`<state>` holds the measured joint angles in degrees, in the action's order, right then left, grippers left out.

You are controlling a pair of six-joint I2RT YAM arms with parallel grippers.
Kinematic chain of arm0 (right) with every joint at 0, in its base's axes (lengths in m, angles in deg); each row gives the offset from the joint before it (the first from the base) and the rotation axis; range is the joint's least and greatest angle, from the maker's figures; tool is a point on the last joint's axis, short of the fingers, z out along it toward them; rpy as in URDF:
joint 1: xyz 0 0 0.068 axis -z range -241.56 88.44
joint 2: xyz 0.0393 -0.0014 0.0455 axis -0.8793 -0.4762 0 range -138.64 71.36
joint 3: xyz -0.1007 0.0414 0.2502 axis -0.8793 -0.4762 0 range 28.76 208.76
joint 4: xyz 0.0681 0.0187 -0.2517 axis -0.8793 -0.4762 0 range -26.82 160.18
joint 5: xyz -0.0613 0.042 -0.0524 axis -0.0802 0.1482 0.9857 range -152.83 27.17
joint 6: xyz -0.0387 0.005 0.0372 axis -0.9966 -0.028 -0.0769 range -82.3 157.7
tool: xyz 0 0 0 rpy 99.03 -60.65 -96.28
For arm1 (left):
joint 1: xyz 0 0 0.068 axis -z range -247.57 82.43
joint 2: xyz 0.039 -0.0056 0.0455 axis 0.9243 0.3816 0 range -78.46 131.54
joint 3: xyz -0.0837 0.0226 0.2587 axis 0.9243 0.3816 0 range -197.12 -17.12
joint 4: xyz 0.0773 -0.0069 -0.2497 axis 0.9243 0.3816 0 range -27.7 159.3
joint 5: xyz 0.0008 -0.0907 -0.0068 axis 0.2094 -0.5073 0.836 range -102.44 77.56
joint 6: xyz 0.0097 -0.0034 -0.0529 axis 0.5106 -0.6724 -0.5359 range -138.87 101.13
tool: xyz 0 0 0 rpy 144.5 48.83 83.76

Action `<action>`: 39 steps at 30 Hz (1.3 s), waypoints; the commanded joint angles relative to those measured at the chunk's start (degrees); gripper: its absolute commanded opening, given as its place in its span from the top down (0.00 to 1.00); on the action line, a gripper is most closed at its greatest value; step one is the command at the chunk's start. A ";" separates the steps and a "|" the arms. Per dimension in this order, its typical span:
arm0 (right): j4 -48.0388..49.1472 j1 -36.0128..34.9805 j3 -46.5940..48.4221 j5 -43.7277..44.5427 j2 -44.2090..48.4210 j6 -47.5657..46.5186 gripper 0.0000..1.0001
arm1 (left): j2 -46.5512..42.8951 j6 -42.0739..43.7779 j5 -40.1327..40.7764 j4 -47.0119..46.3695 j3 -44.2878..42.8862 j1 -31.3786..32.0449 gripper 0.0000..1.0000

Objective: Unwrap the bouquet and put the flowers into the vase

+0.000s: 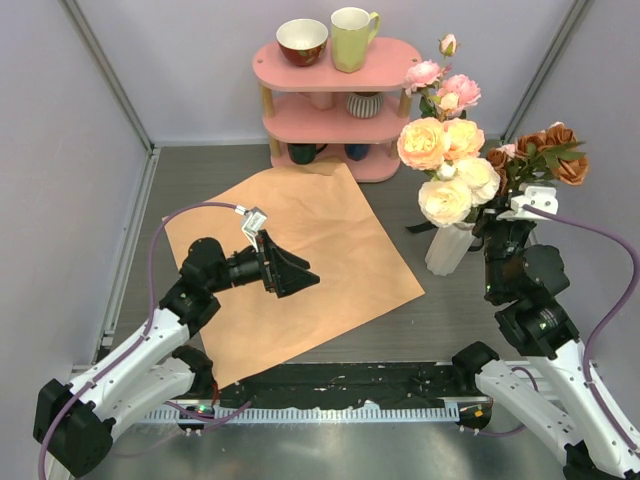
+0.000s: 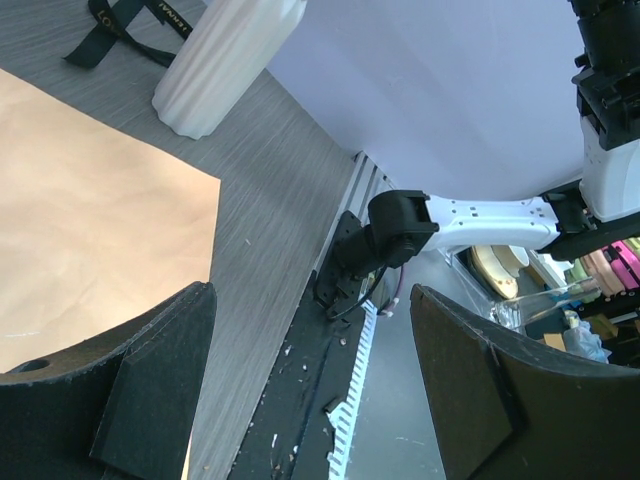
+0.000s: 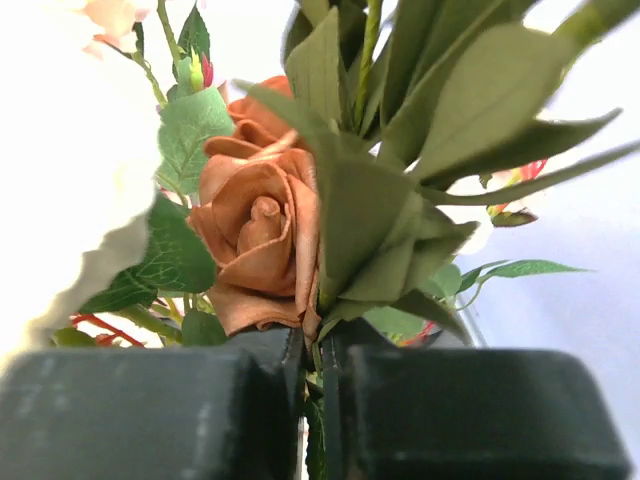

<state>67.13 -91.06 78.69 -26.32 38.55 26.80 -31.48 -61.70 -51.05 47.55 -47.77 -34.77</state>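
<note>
Flowers (image 1: 447, 170) seen in vase (image 1: 450, 250) at R; R gripper (image 3: 318, 400) fingers nearly together round stem under brown rose (image 3: 260, 240), grip unclear; L gripper (image 2: 315, 385) spread, empty; stem best released slowly so vase isn't tipped

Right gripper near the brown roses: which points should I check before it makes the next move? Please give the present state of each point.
1. The vase stands upright: ok.
2. The paper is unwrapped and lies flat: ok.
3. The left gripper is open, empty and away from the vase: ok.
4. The stems of the brown roses sit inside the vase: cannot tell, their lower ends are hidden.
5. The right gripper is free of the stem: cannot tell. Its jaws stand nearly together with a green stem between them.
</note>
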 commanded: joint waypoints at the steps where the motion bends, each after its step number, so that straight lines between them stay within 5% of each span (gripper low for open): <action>1: 2.70 0.14 -0.71 1.81 -0.40 0.00 0.99 | -0.57 0.99 0.11 -1.34 -0.11 0.34 0.18; 4: 2.52 0.14 -0.62 1.28 -0.41 0.43 0.99 | -1.01 1.08 0.20 -0.99 -0.11 0.34 0.18; 8: -2.82 0.14 1.73 3.21 -0.40 3.24 0.61 | -1.45 1.34 0.55 -0.38 -0.19 0.51 0.18; 17: -30.59 0.14 10.70 6.21 -1.37 23.25 0.19 | -0.49 1.96 1.17 1.29 -1.07 0.78 0.18; 29: -52.84 0.14 14.49 -3.36 -1.72 39.54 0.07 | 0.30 2.49 2.31 3.84 -2.39 0.78 0.18; 39: -51.89 0.23 5.18 -16.54 5.92 44.38 0.06 | 0.30 2.22 2.92 4.72 -3.01 0.78 0.18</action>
<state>13.97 -91.06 86.82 -35.83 41.21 68.44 -30.59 -60.34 -48.58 52.80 -48.23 -34.25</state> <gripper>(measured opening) 0.942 0.822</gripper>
